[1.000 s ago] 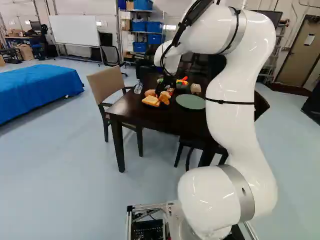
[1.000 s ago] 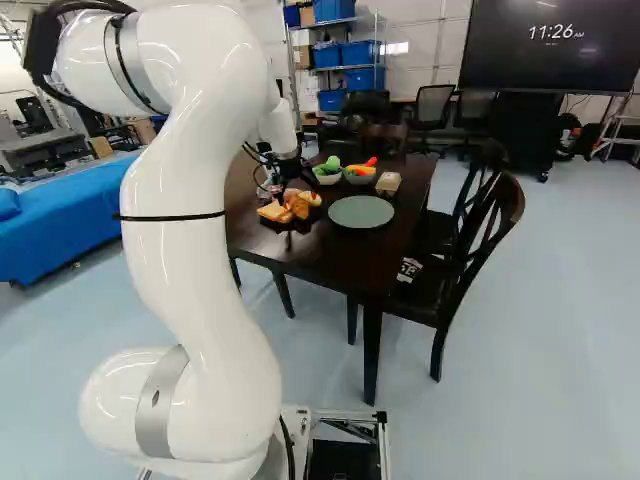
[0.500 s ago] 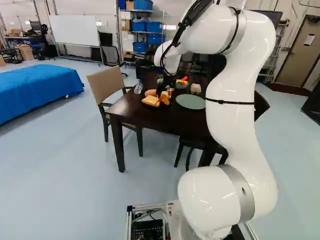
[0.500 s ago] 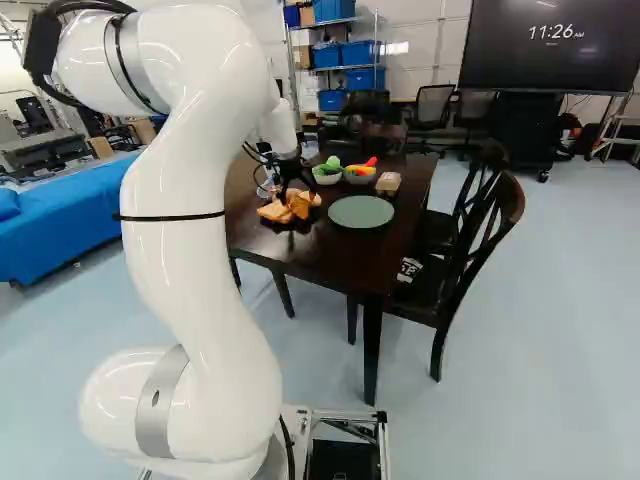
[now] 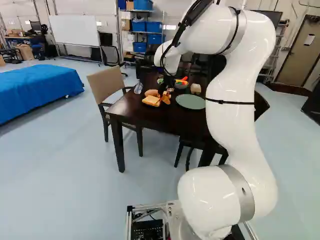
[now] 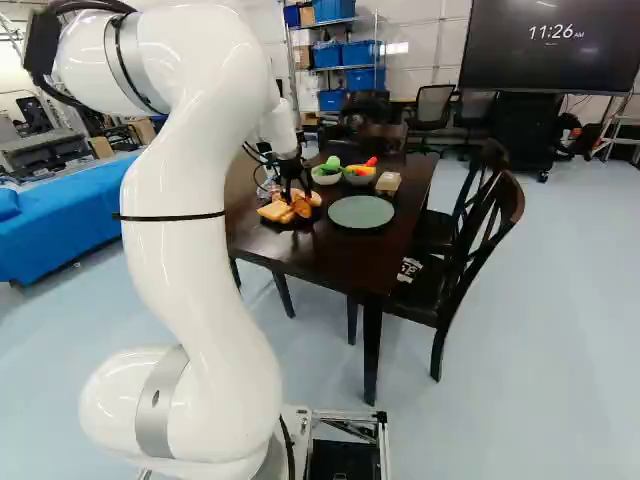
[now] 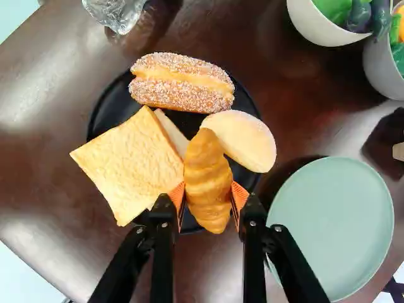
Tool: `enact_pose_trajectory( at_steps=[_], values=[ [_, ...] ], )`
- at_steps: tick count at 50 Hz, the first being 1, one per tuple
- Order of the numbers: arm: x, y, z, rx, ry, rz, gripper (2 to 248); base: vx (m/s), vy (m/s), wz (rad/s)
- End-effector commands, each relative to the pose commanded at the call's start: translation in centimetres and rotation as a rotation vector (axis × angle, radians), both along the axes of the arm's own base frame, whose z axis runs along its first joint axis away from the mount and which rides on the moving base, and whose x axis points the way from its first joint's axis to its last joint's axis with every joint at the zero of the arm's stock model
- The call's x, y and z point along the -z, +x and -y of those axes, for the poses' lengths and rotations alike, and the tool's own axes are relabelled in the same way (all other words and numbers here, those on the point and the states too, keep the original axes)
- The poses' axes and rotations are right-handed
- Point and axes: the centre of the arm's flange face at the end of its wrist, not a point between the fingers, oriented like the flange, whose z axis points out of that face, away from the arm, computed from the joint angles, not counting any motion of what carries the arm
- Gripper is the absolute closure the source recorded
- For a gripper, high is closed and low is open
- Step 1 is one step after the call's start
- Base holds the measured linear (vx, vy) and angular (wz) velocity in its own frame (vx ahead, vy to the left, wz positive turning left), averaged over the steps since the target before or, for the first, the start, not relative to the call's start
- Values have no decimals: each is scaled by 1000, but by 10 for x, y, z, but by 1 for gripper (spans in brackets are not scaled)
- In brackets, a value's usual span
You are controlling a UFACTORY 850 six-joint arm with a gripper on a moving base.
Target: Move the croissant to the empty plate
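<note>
Croissant (image 7: 208,183) grasped between the fingers (image 7: 240,197), over the black plate (image 7: 105,118). Grip looks made; lift, carry and release onto empty green plate (image 7: 331,227) remain.

Dark screen (image 6: 520,62), far right: "11:26 AM" is displayed in white characters.
Line below the time: a faint mark is shown; it cannot be read.
Dark chair (image 6: 436,296), right of the table (image 6: 325,258): white lettering (image 6: 410,268) is seen at the seat; it cannot be read with certainty.
Door (image 5: 295,62), far right: a pale sheet (image 5: 309,39) is carried; any text is too small to be read.
</note>
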Motion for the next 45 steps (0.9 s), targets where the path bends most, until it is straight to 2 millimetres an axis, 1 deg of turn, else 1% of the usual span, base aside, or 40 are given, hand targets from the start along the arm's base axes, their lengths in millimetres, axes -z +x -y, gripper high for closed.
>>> enact_pose_trajectory(
  at_steps=[1, 2, 6, 7, 12, 45],
  values=[
    [0, 0, 0, 0, 0, 0, 135, 0, 0, 0],
    [0, 0, 0, 0, 0, 0, 145, 0, 0, 0],
    [0, 0, 0, 0, 0, 0, 145, 0, 0, 0],
    [0, 0, 0, 0, 0, 0, 153, 0, 0, 0],
    [0, 0, 0, 0, 0, 0, 150, 0, 0, 0],
    [-1, 0, 0, 0, 0, 2, 152, 0, 0, 0]
  ],
)
